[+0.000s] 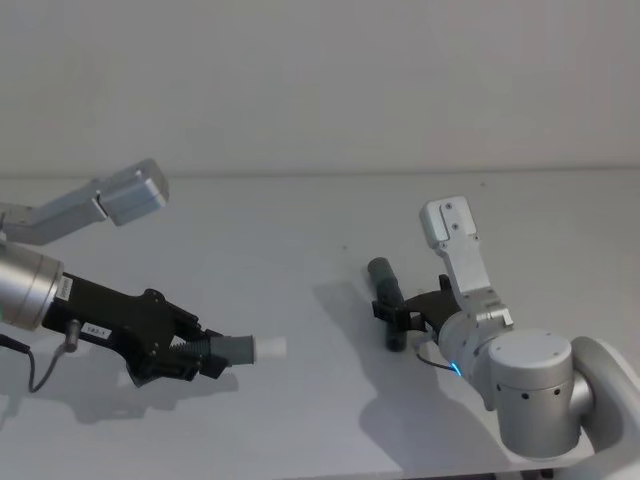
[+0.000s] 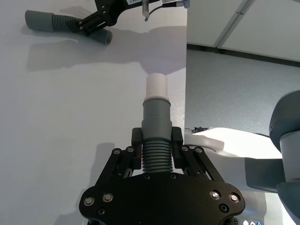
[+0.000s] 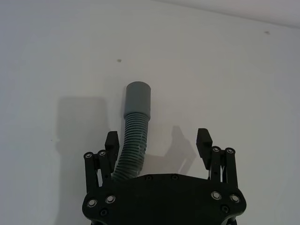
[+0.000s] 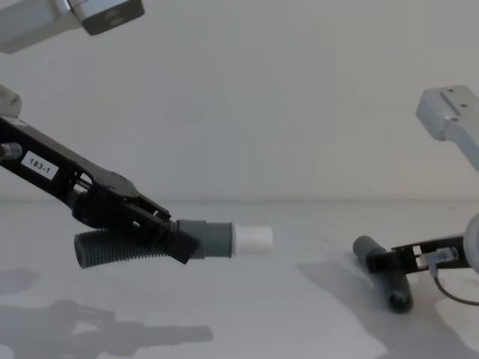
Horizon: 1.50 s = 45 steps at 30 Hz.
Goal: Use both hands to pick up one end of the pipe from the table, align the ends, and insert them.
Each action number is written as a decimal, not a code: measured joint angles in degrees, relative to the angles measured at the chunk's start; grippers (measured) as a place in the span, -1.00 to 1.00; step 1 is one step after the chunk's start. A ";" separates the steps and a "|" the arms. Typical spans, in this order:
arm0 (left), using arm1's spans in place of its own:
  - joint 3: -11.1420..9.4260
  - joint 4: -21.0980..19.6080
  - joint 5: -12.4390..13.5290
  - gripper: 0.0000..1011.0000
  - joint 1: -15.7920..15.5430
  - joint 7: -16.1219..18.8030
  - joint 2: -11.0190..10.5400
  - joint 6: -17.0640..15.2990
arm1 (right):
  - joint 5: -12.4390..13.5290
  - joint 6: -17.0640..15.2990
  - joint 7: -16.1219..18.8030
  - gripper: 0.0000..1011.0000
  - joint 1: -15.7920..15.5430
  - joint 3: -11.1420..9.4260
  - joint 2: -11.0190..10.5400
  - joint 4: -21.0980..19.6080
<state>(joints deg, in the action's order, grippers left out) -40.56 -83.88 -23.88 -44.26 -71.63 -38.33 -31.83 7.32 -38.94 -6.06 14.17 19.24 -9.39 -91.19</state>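
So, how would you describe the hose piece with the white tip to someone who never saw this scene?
Over the white table, look to the robot's left side, where the left gripper is shut on a grey corrugated hose piece above the surface. Unlike the other hose piece lying by the right gripper, it ends in a white plug tip.

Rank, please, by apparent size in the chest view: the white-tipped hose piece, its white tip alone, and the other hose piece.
1. Dark grey corrugated hose piece held by the left black end effector.
2. Second dark grey hose piece, foreshortened, so less sure.
3. White plug tip.
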 joint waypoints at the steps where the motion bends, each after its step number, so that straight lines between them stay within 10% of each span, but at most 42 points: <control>1: 0.00 0.00 0.00 -0.35 0.00 0.00 0.00 0.00 | -0.06 -0.15 -0.01 0.99 0.00 0.03 0.03 -0.03; 12: 0.00 0.00 0.00 -0.35 0.00 0.00 0.00 0.00 | -1.15 -0.90 0.17 0.74 0.09 1.04 0.09 -0.37; 33: 0.00 0.00 0.00 -0.35 0.00 0.00 -0.01 0.00 | -2.51 -0.41 1.79 -0.57 -0.86 2.15 -0.41 -0.18; 45: 0.00 0.00 0.00 -0.35 0.00 0.00 -0.01 -0.01 | -2.92 2.38 3.10 -0.74 -0.25 2.25 -0.24 1.48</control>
<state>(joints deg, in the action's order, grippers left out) -40.56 -83.88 -23.88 -44.26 -71.62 -38.34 -31.84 4.39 -36.56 -2.96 13.92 21.49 -9.63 -89.71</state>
